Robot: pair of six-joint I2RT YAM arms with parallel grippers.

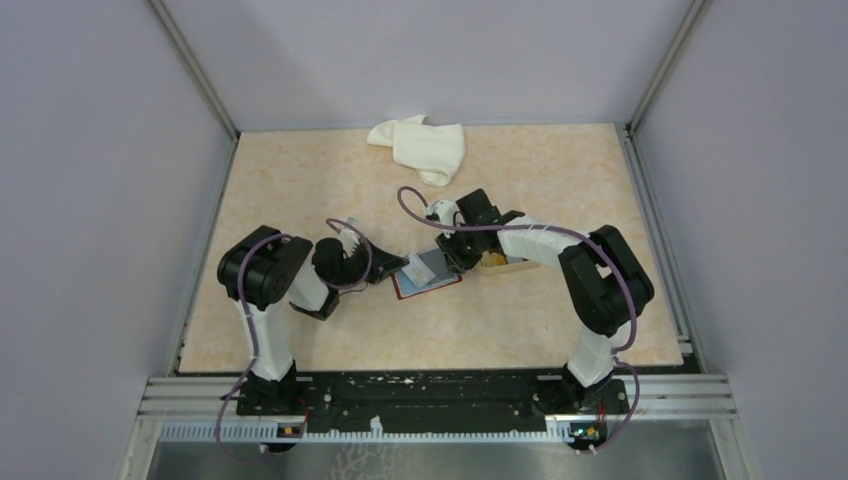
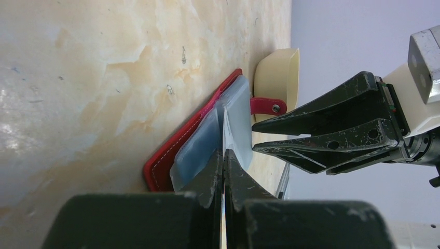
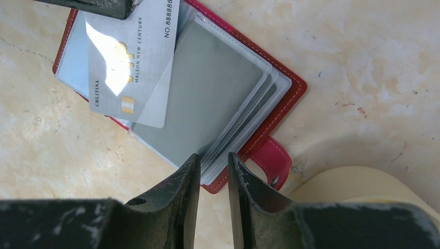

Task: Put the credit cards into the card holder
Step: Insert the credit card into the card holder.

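The holder (image 3: 291, 87) lies open on the desk (image 1: 300, 180) between the two arms, red cover down and its stack of clear sleeves (image 3: 207, 98) facing up. Its snap tab (image 3: 272, 158) points toward the beige tray (image 3: 358, 181), which sits just beside it on the right arm's side. The left tool (image 2: 224, 161) is clamped on a silver card (image 3: 132, 67), fingers pressed together with the card's thin edge showing between them in the left wrist view. The card hangs tilted over the holder's left half, chip end lowest. Its lower corner overlaps the sleeves and looks veiled by clear plastic, but whether it is inside a pocket cannot be told. The right tool (image 3: 212, 168) sits at the sleeves' outer edge near the tab. Its fingers stand narrowly apart and the holder's corner shows between them; whether the tips touch the sleeves cannot be told. A white cloth (image 1: 425, 148) lies crumpled at the far edge of the desk, well apart from the holder.
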